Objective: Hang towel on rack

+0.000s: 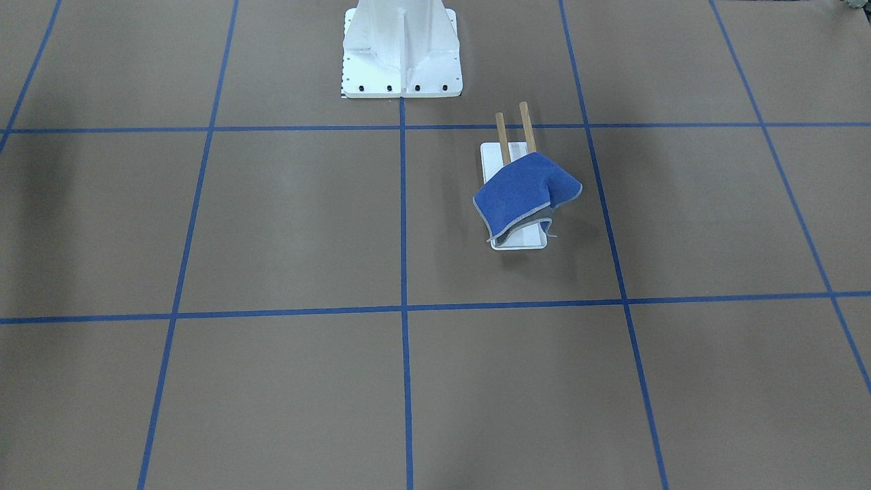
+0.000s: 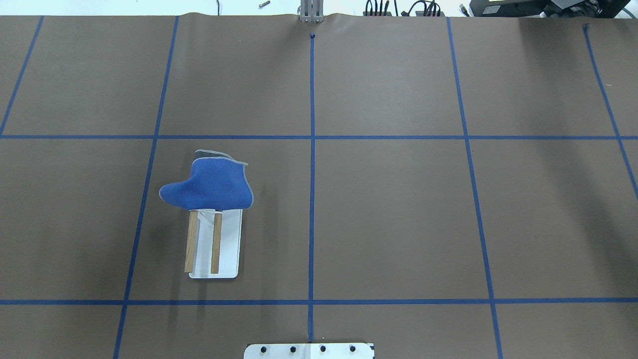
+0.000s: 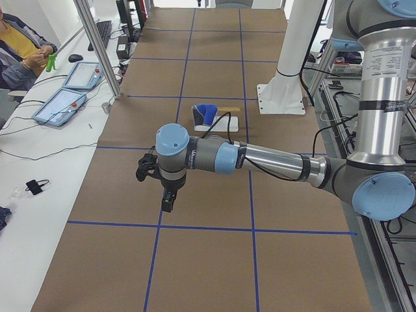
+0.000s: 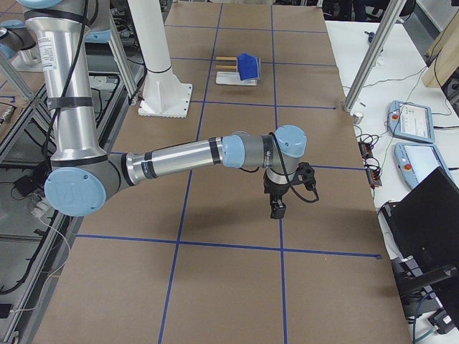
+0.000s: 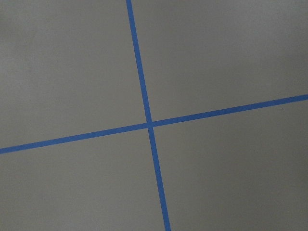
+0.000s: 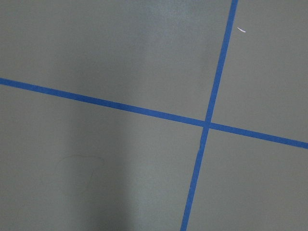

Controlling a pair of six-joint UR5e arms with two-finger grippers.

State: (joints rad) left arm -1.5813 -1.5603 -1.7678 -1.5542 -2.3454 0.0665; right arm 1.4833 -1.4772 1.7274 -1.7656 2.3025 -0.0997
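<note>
Towel [image 2: 209, 187] draped blue side up over the far ends of the rack [image 2: 216, 244] dowels, left half of bench [image 2: 398, 199]. Dowels run away from base. Left pincer [image 3: 167, 205] nearer than right pincer [image 4: 277, 212], both well apart from the rack; wide or narrow, cannot tell

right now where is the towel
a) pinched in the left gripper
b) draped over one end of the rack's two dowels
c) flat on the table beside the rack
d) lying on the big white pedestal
b, the towel sits blue face up over the end of the rack away from the robot. The ends of the dowels nearer the robot are left bare.
</note>
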